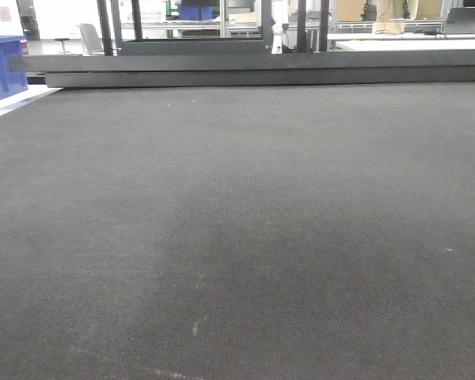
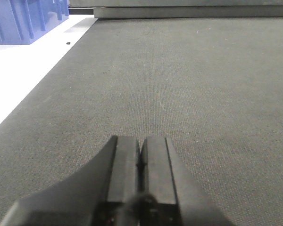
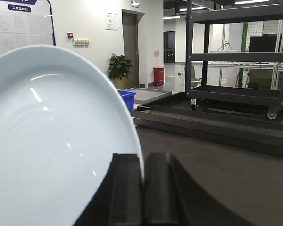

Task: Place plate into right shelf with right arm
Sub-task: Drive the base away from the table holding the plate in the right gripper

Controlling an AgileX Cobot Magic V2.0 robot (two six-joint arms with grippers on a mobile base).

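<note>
We see the plate (image 3: 52,141) only in the right wrist view. It is held up off the bench, standing nearly on edge with its hollow face turned toward the camera and filling the left half of the picture. The right gripper (image 3: 142,162) has its two dark fingers clamped together on the plate's rim, which runs down into the narrow seam between them. We judge that a thin rim pinch like this suits sliding the plate edgewise into a rack slot, though it leaves the disc free to swing if the arm moves sharply. The left gripper (image 2: 140,146) hovers low over the dark mat (image 1: 237,237) toward the bench's left edge. Its fingers are pressed flat together with nothing between them, which we read as parked out of the way since the job belongs to the other arm. A blue bin (image 1: 0,67) sits by the far left corner, and a low dark platform (image 1: 261,71) runs along the far edge. Much is hidden from us. The plate's left and lower portions are cut off by the frame, and the front view shows neither arm nor the plate. We cannot find the right shelf in any view. The only rack in sight is a black wheeled rack (image 3: 236,56) beyond the far edge, and we cannot say it is the target. How far the plate has to travel is therefore unclear.
</note>
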